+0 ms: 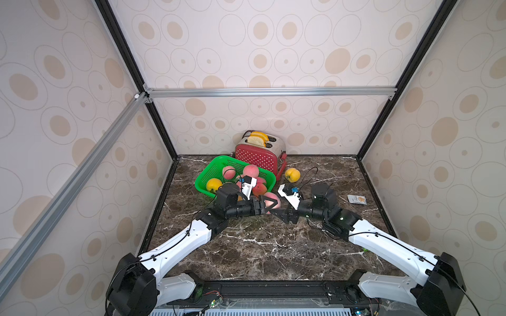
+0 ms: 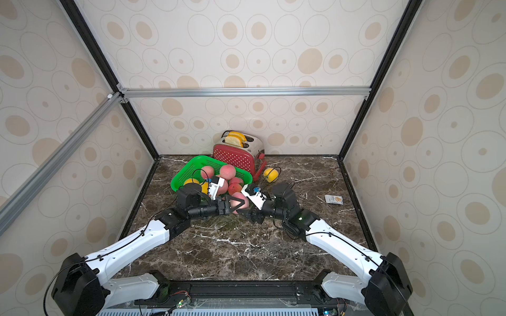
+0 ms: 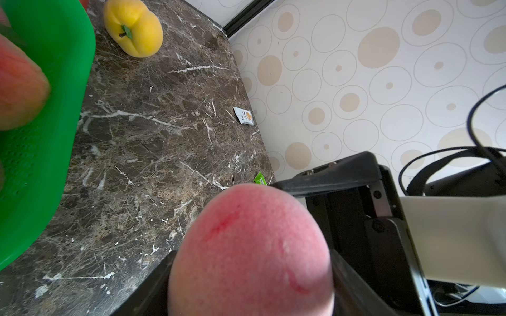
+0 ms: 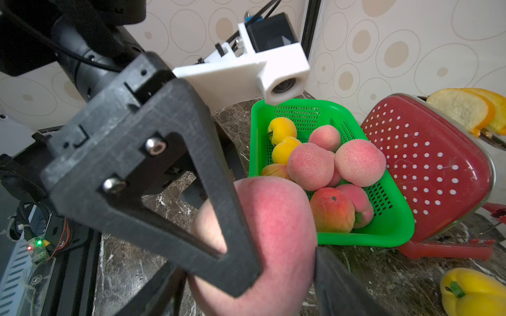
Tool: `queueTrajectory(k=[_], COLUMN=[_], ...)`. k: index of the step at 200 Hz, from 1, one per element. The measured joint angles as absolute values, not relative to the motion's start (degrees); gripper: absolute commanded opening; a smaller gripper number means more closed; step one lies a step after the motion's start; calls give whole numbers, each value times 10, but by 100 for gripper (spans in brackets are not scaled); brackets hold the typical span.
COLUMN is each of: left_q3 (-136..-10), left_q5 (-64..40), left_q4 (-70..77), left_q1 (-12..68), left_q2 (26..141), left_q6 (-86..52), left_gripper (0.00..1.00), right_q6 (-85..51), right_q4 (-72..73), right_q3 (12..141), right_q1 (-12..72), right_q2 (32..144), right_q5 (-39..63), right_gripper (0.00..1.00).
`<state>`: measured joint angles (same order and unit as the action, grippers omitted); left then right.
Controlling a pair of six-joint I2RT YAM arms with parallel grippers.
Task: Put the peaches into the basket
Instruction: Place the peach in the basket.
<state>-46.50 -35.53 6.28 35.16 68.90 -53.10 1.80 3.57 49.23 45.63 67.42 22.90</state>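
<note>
A pink peach [image 1: 272, 202] hangs well above the table in front of the green basket [image 1: 208, 171], between both grippers. My left gripper [image 3: 250, 287] is shut on this peach [image 3: 252, 246], with a finger on each side. My right gripper [image 4: 246, 287] comes from the opposite side and is opening around the same peach [image 4: 279, 219]; part of its grip is hidden behind the left gripper's triangular finger [image 4: 164, 177]. Several pink, orange and yellow peaches [image 4: 310, 165] lie in the basket [image 4: 397, 232]. One yellow peach [image 1: 292, 174] lies on the table right of the basket.
A red white-dotted toaster [image 1: 256, 160] with bread slices stands against the back wall, touching the basket's far side. A small white sachet [image 1: 356, 199] lies at the right of the marble table. A green wrapper [image 3: 260, 178] lies near the table's right edge.
</note>
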Motion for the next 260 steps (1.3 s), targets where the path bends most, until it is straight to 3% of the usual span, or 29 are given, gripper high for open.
queueTrajectory(k=[22, 59, 104, 143, 260], left_q3=[-467, -509, -556, -679, -1008], left_q5=[-349, -317, -279, -227, -40], left_q4=[43, -45, -127, -209, -326], left_q1=[353, 342, 245, 173, 123], left_q2=[687, 686, 692, 767, 1102], left_q6=[-521, -468, -408, -328, -185], left_gripper=[66, 67, 69, 70, 72], right_q6=[22, 22, 20, 21, -13], right_q4=[33, 14, -5, -14, -25], right_q3=[492, 492, 493, 493, 493], right_q1=[457, 457, 457, 457, 406], right_q2=[674, 674, 674, 674, 674], right_q5=[222, 202, 176, 163, 174], right_gripper=[90, 98, 99, 99, 100])
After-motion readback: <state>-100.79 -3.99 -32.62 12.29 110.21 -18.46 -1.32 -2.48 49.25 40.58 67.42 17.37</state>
